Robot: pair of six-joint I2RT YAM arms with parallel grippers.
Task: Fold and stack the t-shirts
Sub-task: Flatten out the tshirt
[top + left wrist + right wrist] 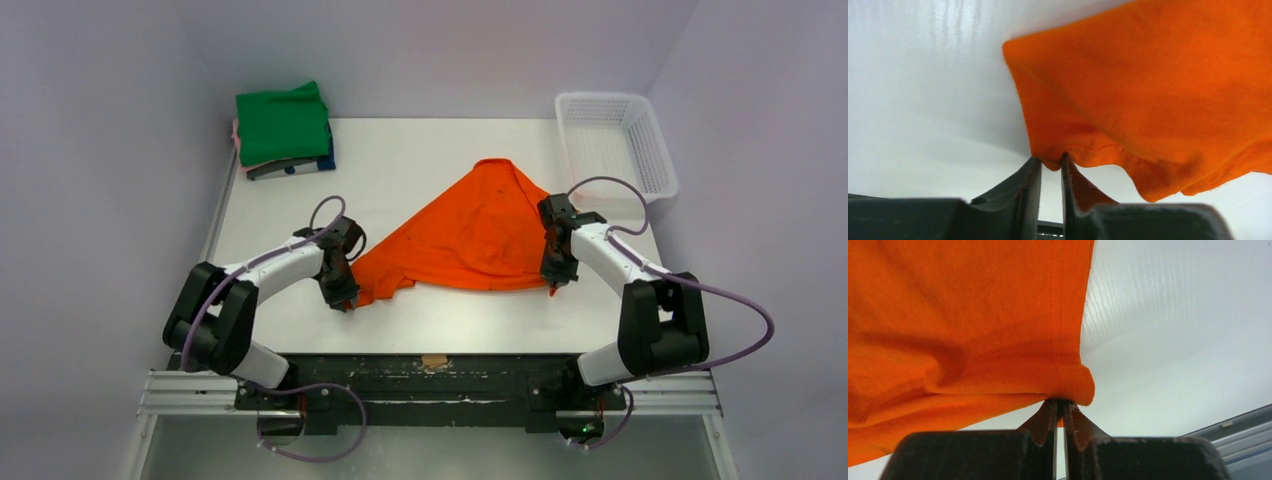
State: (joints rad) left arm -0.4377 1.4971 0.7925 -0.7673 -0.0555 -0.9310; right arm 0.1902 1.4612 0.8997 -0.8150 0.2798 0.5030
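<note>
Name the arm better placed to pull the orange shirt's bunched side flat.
Left, probably: left gripper pinches the shirt's bunched corner, open table beside it; right gripper holds the smoother side.

The left arm and right arm are reaching forward, elbows bent, wrists angling down. The left gripper is pinching the tee hem, jaws nearly touching. The right gripper is clamping a corner likewise.

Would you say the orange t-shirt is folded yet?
Unfolded: orange t-shirt lies spread, left gripper and right gripper pinching its near corners.
</note>
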